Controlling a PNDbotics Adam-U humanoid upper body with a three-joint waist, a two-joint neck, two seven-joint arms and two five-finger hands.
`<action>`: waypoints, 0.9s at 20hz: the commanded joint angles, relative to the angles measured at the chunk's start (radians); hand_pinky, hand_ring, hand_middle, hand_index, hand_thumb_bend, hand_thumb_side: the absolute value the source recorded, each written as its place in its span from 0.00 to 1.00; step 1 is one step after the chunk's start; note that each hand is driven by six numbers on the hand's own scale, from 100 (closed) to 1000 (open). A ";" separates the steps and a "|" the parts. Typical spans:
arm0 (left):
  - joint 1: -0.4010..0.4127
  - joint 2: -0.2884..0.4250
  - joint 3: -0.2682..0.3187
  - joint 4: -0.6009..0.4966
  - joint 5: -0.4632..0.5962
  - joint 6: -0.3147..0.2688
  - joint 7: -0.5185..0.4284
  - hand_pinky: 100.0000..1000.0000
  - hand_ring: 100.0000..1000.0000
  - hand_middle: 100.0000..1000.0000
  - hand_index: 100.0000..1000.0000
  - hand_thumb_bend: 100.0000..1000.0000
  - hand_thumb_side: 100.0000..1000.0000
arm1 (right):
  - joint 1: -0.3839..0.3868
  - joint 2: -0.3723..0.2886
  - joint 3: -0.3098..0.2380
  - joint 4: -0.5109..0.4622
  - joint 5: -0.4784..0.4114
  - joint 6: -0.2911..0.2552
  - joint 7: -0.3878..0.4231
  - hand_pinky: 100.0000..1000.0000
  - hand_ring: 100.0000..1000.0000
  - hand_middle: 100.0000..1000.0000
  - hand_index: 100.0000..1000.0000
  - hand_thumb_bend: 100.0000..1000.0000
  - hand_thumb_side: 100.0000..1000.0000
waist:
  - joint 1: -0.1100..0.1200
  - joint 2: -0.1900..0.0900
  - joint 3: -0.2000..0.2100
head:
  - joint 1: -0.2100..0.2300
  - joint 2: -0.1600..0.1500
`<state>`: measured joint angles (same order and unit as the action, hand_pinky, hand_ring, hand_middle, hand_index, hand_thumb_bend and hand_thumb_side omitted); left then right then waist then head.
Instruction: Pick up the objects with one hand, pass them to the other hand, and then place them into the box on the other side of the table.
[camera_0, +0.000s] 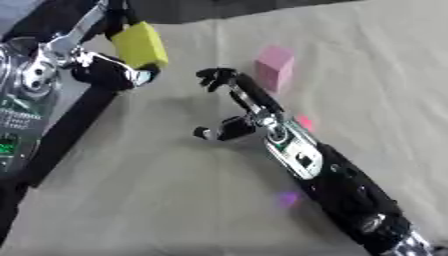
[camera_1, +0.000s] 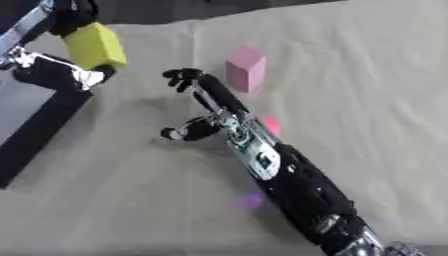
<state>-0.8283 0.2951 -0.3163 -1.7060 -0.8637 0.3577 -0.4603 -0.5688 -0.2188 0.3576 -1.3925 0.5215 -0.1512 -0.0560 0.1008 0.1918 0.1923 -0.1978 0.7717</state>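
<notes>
2 blocks show: 1 yellow block (camera_0: 140, 44) held in the curled fingers of the left hand (camera_0: 109, 70) above the dark box edge (camera_0: 74, 125), and 1 pink block (camera_1: 245, 67) standing on the worktop (camera_1: 367, 100). Right hand (camera_1: 214, 107) hovers beside it, fingers relaxed, holding nothing.

beige table (camera_0: 175, 200), pink block (camera_0: 275, 67), perhaps foam

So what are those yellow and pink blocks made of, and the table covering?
The yellow block, held in the left hand, and the pink block look matte with soft edges, possibly foam or painted wood. The table covering looks like beige cloth, faintly creased.
</notes>
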 joint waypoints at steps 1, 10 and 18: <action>-0.014 0.046 0.040 0.004 0.047 0.036 0.038 0.56 0.43 0.26 0.28 0.18 0.00 | -0.009 -0.017 -0.001 -0.036 -0.013 0.000 0.005 0.84 0.66 0.65 0.84 0.65 0.01 | -0.016 -0.038 -0.001 | 0.016 -0.002; -0.017 0.141 0.095 0.097 0.107 0.087 0.076 0.56 0.44 0.27 0.28 0.19 0.00 | -0.018 -0.041 -0.001 -0.085 -0.044 0.011 0.002 0.84 0.65 0.65 0.83 0.63 0.01 | -0.030 -0.033 -0.014 | 0.075 -0.002; -0.009 0.197 0.132 0.170 0.121 0.107 0.086 0.56 0.44 0.27 0.28 0.19 0.00 | -0.033 -0.056 -0.001 -0.147 -0.094 0.030 0.002 0.84 0.65 0.65 0.83 0.62 0.00 | -0.041 -0.021 -0.022 | 0.115 -0.002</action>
<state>-0.8251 0.4549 -0.2048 -1.5361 -0.7463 0.4595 -0.3768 -0.5818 -0.2614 0.3584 -1.5107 0.4383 -0.1262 -0.0530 0.0730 0.1918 0.1702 -0.0896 0.7718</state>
